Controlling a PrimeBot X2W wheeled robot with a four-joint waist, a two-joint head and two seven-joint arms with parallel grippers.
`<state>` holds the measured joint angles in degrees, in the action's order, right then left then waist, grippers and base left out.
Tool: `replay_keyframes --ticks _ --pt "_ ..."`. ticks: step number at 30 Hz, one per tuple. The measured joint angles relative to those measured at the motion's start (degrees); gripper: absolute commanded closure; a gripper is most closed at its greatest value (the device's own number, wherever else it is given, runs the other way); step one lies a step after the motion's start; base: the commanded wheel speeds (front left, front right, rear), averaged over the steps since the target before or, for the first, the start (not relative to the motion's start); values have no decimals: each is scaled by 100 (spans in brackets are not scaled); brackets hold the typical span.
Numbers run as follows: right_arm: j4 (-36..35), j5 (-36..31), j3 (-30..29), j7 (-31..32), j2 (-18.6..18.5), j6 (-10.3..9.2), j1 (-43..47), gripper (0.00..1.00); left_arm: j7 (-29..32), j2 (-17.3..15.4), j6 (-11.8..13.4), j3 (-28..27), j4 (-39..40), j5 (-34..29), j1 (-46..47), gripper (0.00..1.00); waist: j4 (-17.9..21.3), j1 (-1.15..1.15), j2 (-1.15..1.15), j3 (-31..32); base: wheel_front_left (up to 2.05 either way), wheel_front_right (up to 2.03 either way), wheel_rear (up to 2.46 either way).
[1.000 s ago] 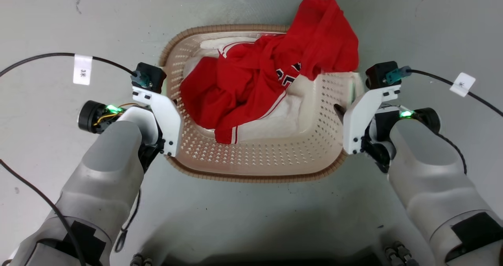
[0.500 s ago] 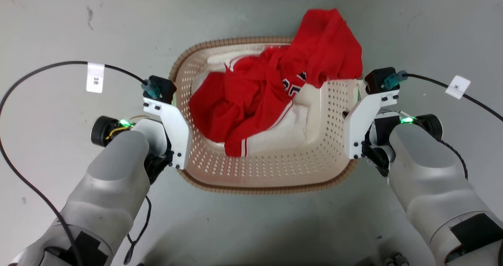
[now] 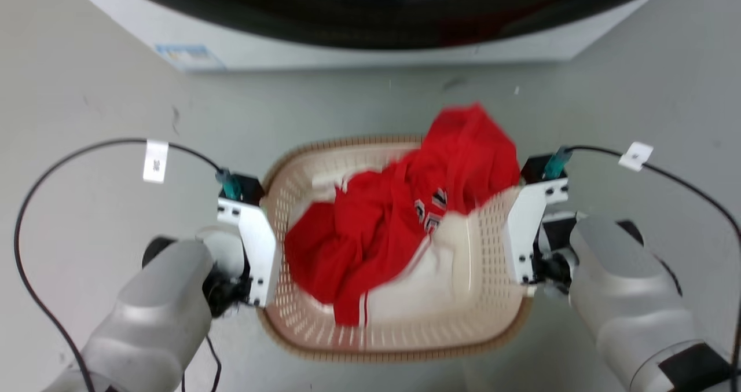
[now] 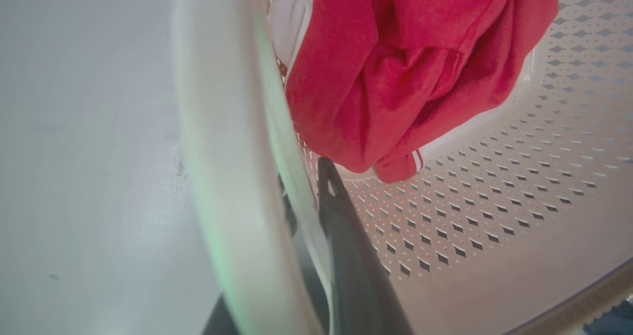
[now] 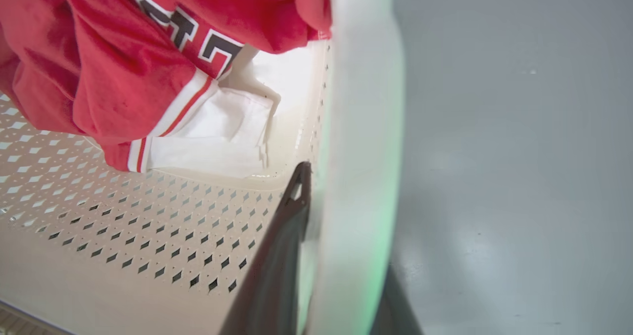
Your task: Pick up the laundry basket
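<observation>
The left gripper (image 4: 304, 179) pinches the smooth white loop handle (image 4: 217, 152) on the left side of the cream perforated plastic laundry basket (image 3: 405, 340), one dark finger inside, one outside. The rounded, brown-ribbed basket, over grey floor (image 3: 87, 120) before a white washing machine (image 3: 260, 50), holds crumpled red jersey cloth (image 3: 370, 235); the right gripper (image 5: 341, 211) clamps its right handle (image 5: 361, 127) likewise.

The laundry basket (image 3: 417, 337), cream perforated plastic with a brown ribbed rim, sits upright and level, holding rumpled red-and-white clothing (image 3: 370, 247).
</observation>
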<state>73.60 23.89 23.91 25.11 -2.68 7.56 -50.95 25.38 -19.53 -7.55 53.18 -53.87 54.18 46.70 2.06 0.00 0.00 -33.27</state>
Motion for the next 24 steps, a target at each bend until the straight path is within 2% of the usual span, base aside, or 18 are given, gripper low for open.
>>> replay_keyframes --ticks 12,24 --pt "-20 288 240 1545 32 1 498 100 1093 -345 0 547 517 1000 -635 100 36 0 0 1619 0 0 0" --pt "-35 615 475 2349 145 1 1054 100 1770 -650 0 929 802 1636 -1243 100 159 -2 0 3032 0 0 0"
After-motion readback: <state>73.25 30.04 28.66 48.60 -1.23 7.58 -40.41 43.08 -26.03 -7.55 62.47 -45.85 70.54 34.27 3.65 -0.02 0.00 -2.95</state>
